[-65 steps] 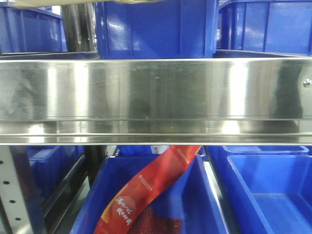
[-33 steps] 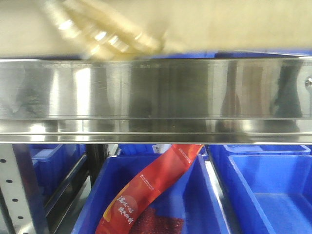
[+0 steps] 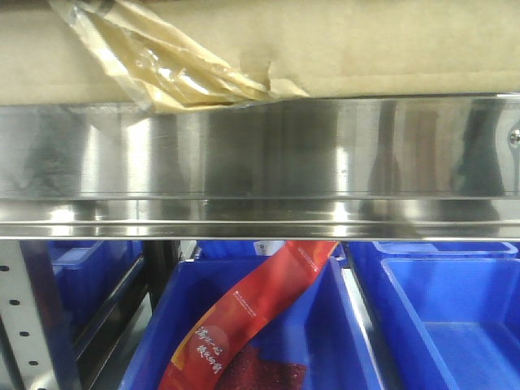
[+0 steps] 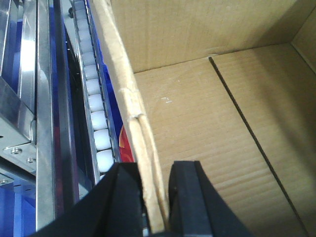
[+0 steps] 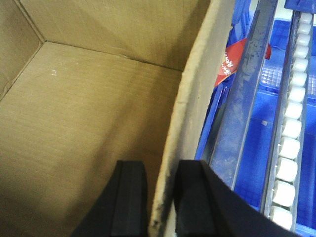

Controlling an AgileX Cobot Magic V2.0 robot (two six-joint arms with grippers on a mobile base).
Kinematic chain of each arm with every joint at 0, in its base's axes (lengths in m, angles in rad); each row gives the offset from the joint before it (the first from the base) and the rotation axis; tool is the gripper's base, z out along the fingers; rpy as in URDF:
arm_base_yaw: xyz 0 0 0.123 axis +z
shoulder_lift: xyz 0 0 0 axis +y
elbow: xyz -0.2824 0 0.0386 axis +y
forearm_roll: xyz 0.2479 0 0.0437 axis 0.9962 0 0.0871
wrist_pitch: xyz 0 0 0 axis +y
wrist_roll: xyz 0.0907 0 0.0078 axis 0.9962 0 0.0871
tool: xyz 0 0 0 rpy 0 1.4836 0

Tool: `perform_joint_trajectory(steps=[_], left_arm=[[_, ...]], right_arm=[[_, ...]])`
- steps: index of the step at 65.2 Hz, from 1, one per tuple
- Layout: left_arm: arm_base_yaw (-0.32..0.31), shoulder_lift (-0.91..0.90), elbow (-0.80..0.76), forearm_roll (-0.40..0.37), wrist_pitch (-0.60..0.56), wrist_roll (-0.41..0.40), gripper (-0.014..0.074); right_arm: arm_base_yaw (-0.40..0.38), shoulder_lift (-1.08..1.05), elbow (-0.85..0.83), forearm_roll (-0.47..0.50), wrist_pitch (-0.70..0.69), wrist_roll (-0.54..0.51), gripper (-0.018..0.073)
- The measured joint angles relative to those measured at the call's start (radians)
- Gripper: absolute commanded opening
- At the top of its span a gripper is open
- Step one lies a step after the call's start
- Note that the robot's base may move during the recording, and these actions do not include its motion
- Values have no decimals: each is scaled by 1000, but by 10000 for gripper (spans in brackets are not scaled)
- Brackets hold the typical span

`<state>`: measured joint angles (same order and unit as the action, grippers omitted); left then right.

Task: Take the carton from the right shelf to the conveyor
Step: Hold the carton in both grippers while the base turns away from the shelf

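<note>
Bright, even room light.
Glare streaks the steel rail (image 3: 138, 154); shadow pools in the carton (image 5: 74, 123); near fingers (image 4: 126, 202) blur.

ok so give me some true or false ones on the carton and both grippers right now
1. The left gripper straddles a wall of the carton, with one finger inside and one outside. True.
2. The carton is packed with packets. False: its inside shows only bare cardboard.
3. The right gripper hangs open, clear of the carton. False: it is closed on the carton's wall.
4. A red packet lies in a blue bin below the steel rail. True.
</note>
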<state>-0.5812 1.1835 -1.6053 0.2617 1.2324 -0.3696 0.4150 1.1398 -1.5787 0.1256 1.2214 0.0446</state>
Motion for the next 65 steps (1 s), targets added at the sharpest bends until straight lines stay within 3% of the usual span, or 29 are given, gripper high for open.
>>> perform_joint_trajectory(steps=[65], left_arm=[[0, -2, 2, 4, -2, 0, -15]], right_arm=[[0, 0, 0, 0, -6, -2, -67]])
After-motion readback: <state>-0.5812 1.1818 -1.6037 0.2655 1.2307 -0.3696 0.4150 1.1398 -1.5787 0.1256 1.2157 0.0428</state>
